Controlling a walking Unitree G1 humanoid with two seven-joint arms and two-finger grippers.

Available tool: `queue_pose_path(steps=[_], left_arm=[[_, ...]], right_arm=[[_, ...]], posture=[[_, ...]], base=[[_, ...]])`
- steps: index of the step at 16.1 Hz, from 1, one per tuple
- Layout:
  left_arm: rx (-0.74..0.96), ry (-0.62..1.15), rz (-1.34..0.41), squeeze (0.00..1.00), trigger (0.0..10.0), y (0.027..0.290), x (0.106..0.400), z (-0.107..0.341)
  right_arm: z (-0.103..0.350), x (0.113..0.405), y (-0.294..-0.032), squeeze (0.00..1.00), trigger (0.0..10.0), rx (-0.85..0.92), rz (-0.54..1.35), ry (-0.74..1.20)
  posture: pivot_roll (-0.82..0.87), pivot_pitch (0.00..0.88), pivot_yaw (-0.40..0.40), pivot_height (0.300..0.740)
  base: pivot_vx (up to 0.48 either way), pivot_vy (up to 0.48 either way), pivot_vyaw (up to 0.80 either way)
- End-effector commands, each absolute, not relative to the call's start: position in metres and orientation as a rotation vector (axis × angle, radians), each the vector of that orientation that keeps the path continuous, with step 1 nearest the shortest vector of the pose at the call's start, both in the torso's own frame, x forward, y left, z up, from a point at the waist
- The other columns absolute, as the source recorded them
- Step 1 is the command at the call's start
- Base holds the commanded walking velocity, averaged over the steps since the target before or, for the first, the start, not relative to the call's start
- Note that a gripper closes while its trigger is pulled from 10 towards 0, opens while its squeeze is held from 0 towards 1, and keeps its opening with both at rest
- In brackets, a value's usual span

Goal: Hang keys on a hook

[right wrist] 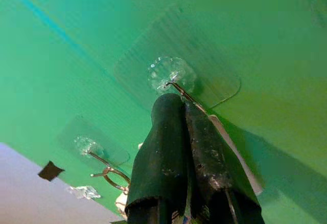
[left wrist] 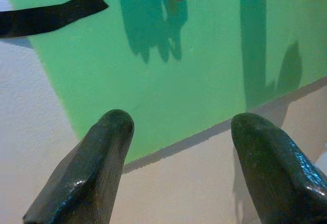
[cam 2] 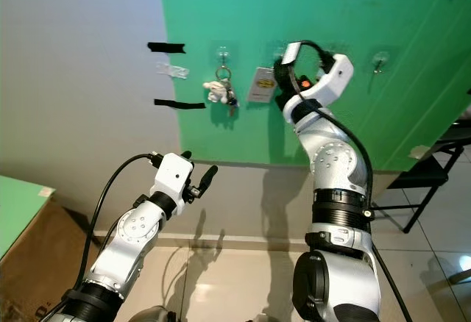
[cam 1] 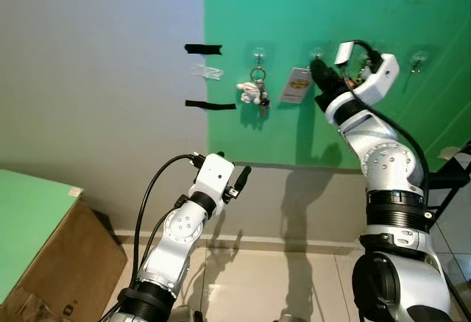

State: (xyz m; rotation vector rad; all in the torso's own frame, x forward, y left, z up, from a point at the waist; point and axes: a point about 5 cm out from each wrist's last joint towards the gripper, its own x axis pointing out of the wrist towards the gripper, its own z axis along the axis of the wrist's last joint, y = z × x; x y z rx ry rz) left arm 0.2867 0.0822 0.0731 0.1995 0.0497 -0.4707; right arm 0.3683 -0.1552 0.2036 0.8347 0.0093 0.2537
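My right gripper point(cam 1: 319, 66) is raised against the green wall, its fingers point(right wrist: 171, 132) pressed together with their tips at a clear stick-on hook point(right wrist: 170, 73). It is shut on a set of keys whose white and yellow tag point(cam 1: 296, 85) hangs just left of the fingers, partly hidden behind them. The keys themselves are hidden. On the hook to the left hangs another key ring with a small white plush point(cam 1: 254, 92). Lower down and away from the wall, my left gripper point(cam 1: 239, 180) is held open with nothing between its fingers point(left wrist: 97, 168).
A third clear hook point(cam 1: 419, 59) sits bare further right on the green panel point(cam 1: 368, 131). Two black tape strips point(cam 1: 202, 48) mark the grey wall. A cardboard box with a green top point(cam 1: 44, 241) stands at lower left, a black chair point(cam 1: 452, 171) at right.
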Motion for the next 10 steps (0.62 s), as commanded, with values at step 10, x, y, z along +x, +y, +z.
queue_pose_path(steps=[10], left_arm=[[0.206, 0.041, -0.479, 0.0, 10.0, 0.079, 0.286, 0.073]], right_arm=[[0.222, 0.368, -0.192, 0.0, 10.0, 0.47, 0.061, -0.153]], posture=[[-0.08, 0.0, -0.051, 0.722]], base=[[0.0, 0.0, 0.0]])
